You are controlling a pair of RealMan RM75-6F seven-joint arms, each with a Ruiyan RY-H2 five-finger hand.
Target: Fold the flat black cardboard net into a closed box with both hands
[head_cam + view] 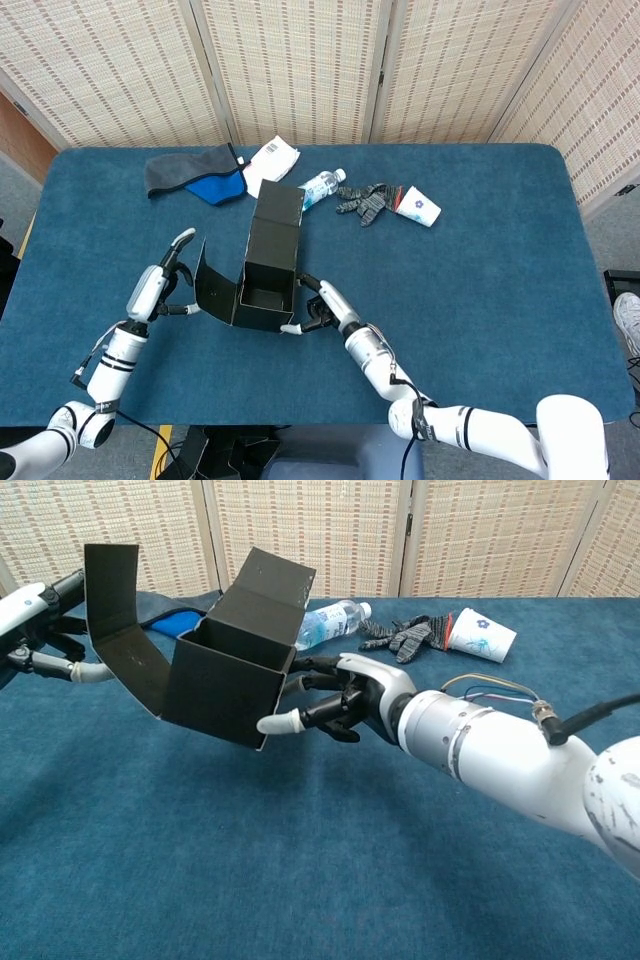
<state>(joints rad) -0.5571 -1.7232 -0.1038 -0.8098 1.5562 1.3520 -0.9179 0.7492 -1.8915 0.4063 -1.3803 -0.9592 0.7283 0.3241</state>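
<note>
Black box, half-formed: right hand grips its wall, left hand touches the side flap. Next, I judge, fold that flap in.

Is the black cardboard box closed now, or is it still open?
Open. The black cardboard box shows its hollow inside from above, and two flaps stand up unfolded, one by the left hand, one on the far side.

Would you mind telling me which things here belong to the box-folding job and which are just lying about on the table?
Part of the job:
- black cardboard box, half folded and open on top
- left hand, at its side flap
- right hand, gripping its wall

Just lying about:
- water bottle
- glove
- paper cup
- grey and blue cloth
- white packet
</note>
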